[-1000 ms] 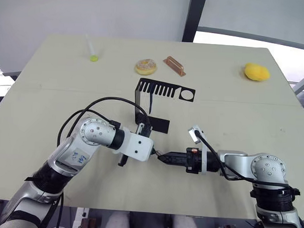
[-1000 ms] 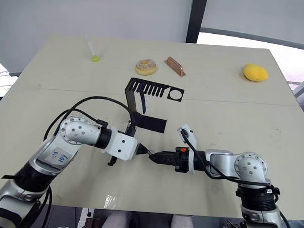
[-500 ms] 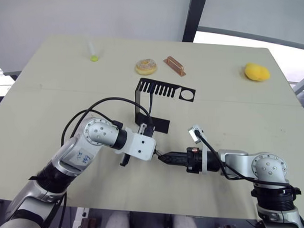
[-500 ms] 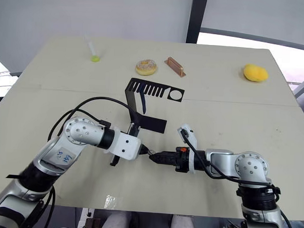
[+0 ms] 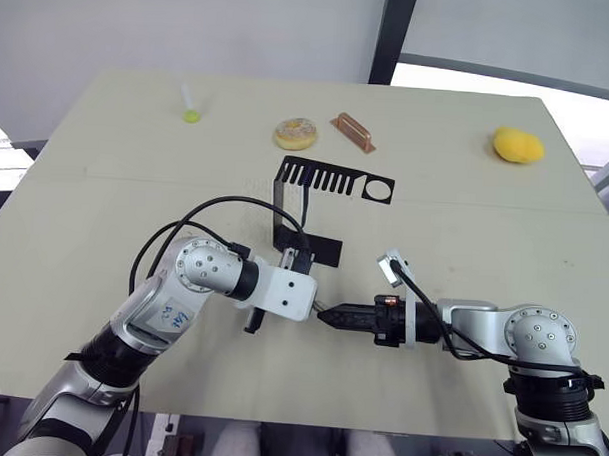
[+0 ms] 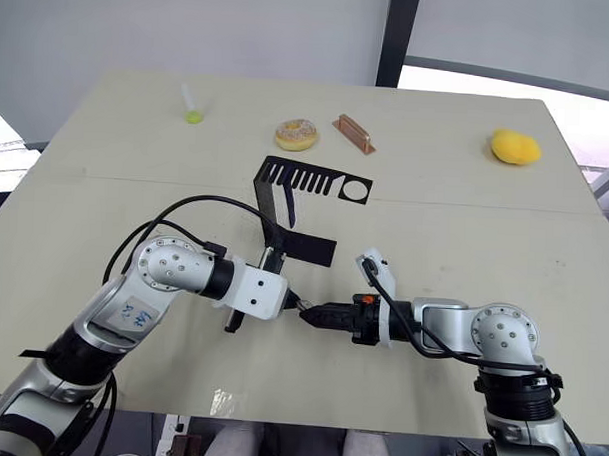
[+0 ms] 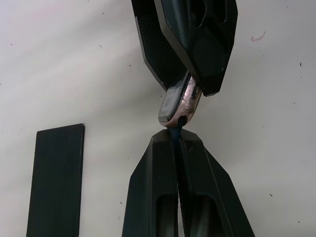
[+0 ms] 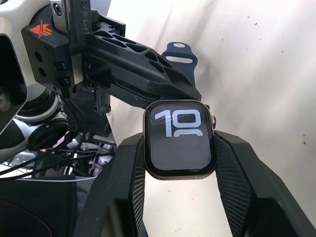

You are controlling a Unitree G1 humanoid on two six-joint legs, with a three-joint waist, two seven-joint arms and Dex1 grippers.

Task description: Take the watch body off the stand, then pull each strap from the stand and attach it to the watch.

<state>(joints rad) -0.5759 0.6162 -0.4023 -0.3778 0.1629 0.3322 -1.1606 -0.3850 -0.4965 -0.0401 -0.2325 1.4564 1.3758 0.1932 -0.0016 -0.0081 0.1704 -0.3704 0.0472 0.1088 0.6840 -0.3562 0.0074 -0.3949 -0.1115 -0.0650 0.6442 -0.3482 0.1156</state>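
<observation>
From your head cameras, a pale table (image 5: 505, 225) stands before grey walls; the stand (image 5: 315, 203) sits mid-table. Near it, your left gripper (image 5: 313, 306) and right gripper (image 5: 322, 314) meet tip to tip.

Left wrist: fingers clenched on a strap (image 7: 176, 134), lengthwise between them.

Right wrist: fingers clasp the watch body (image 8: 179, 139), screen facing the camera.

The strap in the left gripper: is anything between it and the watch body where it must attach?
Nothing visible. The left gripper holds the strap end right against the edge of the watch body, which the right gripper clamps.
</observation>
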